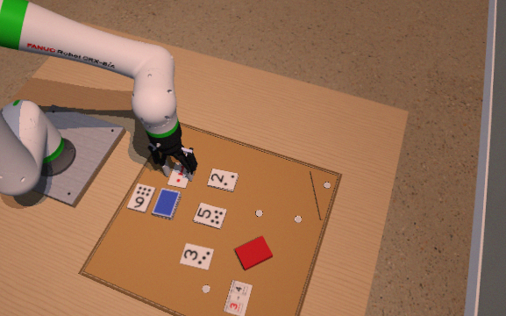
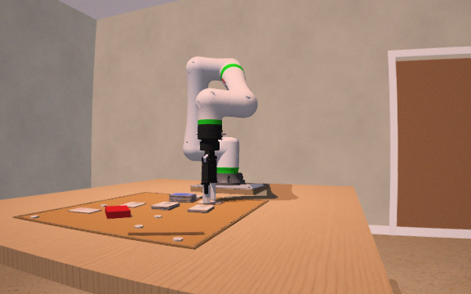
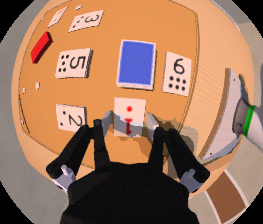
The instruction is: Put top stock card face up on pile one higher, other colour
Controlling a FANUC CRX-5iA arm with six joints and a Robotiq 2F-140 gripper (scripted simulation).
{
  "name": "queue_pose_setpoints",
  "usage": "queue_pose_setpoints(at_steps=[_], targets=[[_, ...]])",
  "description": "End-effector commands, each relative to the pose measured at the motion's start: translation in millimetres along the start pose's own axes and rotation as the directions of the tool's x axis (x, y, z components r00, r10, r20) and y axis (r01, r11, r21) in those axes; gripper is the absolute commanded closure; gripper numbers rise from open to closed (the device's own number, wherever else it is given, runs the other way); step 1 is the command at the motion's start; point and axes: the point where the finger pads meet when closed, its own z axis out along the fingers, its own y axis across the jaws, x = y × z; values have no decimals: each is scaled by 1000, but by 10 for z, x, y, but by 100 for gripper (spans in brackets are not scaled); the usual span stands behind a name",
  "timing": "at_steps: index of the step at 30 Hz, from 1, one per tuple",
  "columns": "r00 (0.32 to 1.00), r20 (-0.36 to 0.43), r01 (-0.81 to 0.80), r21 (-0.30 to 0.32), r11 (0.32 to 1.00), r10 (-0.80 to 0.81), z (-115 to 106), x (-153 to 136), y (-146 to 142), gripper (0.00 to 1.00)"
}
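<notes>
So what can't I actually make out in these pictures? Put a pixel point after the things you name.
- Red card (image 1: 178, 179) (image 3: 129, 102), top view: the gripper's fingers cover part of it.
- Stock (image 1: 167, 202) (image 2: 183, 198) (image 3: 136, 63), all views: its blue top card hides the faces below.
- Small printed card (image 1: 238, 298), top view: its finest print is too small.
- Cloth (image 1: 147, 246), top view: its lower part is cut off by the picture's edge.

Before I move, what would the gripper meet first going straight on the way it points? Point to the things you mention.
Most likely the face-up red 1 card (image 1: 177, 179) (image 3: 130, 103), just below the gripper (image 1: 179, 175) (image 2: 209, 202) (image 3: 128, 118), then the cloth; the remaining gap is hard to judge.
</notes>
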Motion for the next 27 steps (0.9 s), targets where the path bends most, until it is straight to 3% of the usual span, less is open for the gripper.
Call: queue_pose_setpoints(at_steps=[1, 22, 23, 27], targets=[[1000, 0, 0, 0, 1000, 0, 2, 0, -1, 50], [1000, 0, 0, 0, 1000, 0, 29, 0, -1, 50], [1000, 0, 0, 0, 1000, 0, 29, 0, -1, 57], [1000, 0, 0, 0, 1000, 0, 29, 0, -1, 57]])
